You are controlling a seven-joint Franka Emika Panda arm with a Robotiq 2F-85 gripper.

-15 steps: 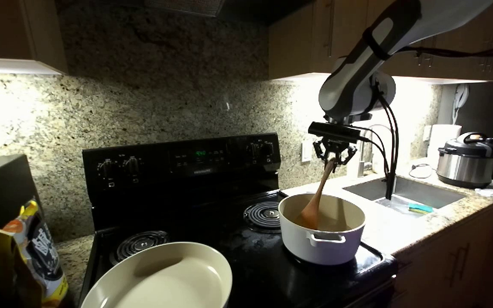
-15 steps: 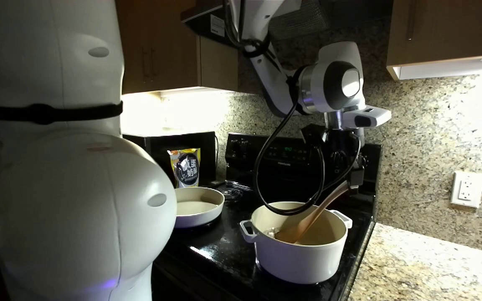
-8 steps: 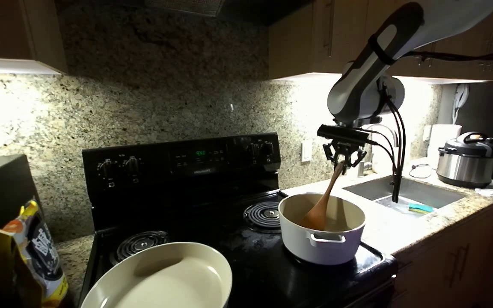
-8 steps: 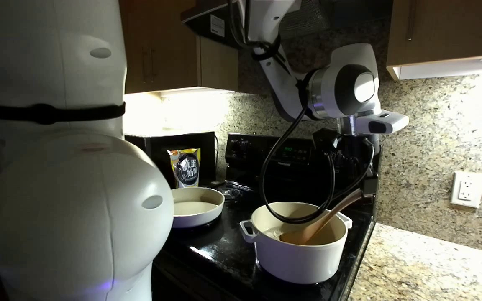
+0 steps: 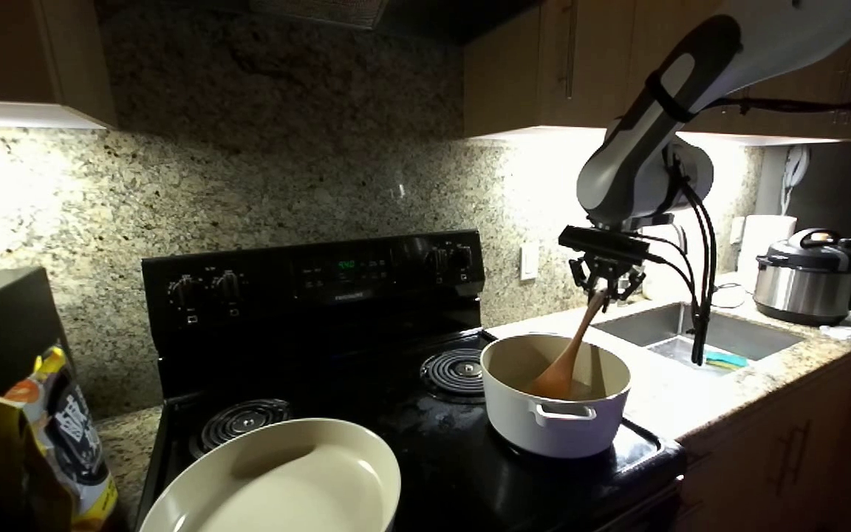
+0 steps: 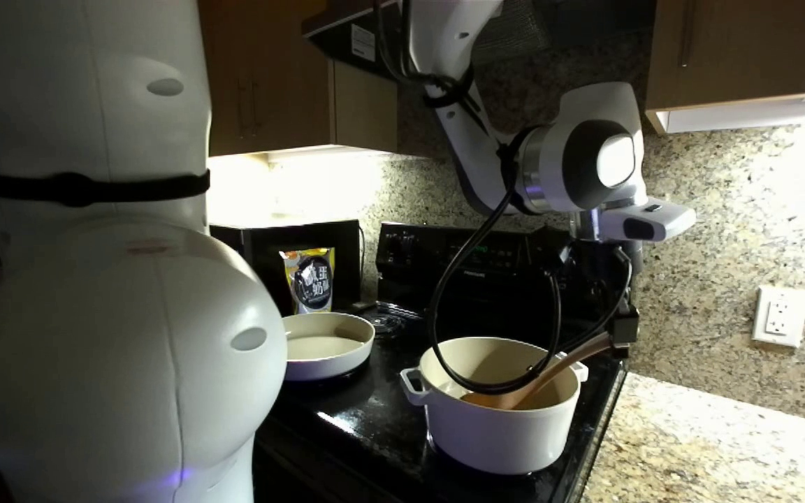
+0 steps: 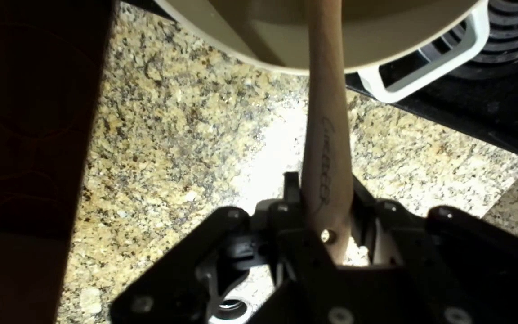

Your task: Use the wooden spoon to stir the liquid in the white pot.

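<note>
The wooden spoon (image 5: 575,347) leans in the white pot (image 5: 555,436), its bowl down inside and its handle rising over the rim. My gripper (image 5: 604,299) is shut on the top of that handle, above the pot's sink-side edge. In the wrist view the handle (image 7: 328,130) runs between the two fingers of the gripper (image 7: 326,191), with its end hole showing. Only a small shiny patch of the liquid (image 6: 453,390) shows beside the spoon's bowl; the spoon and pot wall hide most of it.
A cream oval dish (image 5: 307,480) sits on the stove's front burner. The arm's cable (image 6: 490,388) loops low across the pot's opening. A sink (image 5: 721,332) lies beyond the pot, with a steel cooker (image 5: 802,284) past it. Cabinets (image 5: 514,81) hang above the counter.
In both exterior views my gripper has shifted right and slightly down, carrying the spoon's handle with it. The spoon leans more, its bowl moving a little within the pot. The pot stays put.
</note>
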